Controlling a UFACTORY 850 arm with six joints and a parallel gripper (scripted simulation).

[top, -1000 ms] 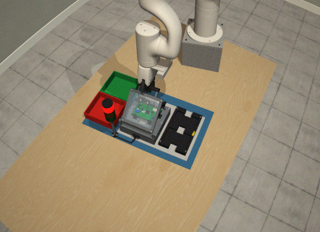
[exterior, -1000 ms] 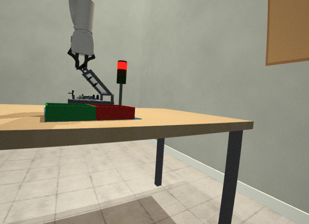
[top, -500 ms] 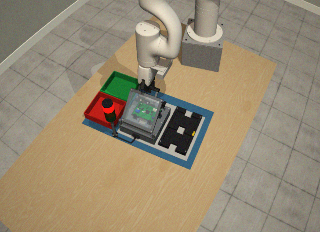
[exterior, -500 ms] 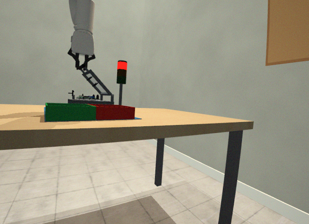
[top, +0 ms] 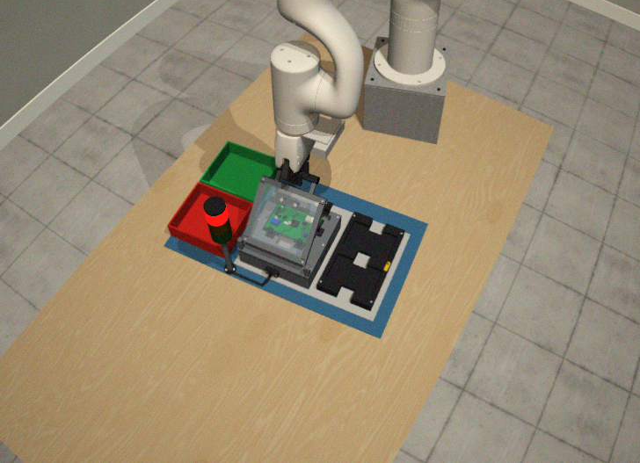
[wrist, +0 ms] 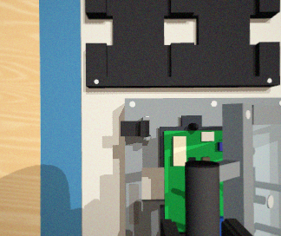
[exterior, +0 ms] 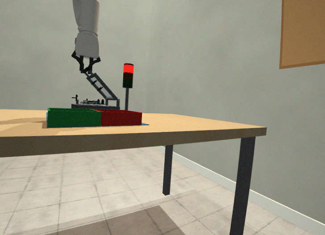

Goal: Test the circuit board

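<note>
The green circuit board [top: 289, 221] lies in the grey tester [top: 289, 254], component side up, and also shows in the wrist view [wrist: 192, 173]. The clear lid [top: 281, 215] [exterior: 101, 87] stands raised at a steep slant. My gripper [top: 297, 177] is at the lid's upper edge [exterior: 86, 68]. Its fingers stand a little apart around the lid's dark handle bar [wrist: 202, 195] without squeezing it. The signal light [top: 215, 210] glows red [exterior: 128, 68]. The red bin [top: 201, 218] and the green bin [top: 237, 169] sit side by side to the left of the tester.
The empty black tray [top: 361, 259] lies to the right of the tester on the blue mat, and fills the top of the wrist view [wrist: 179, 43]. The arm's grey base block [top: 403, 102] stands at the back of the wooden table.
</note>
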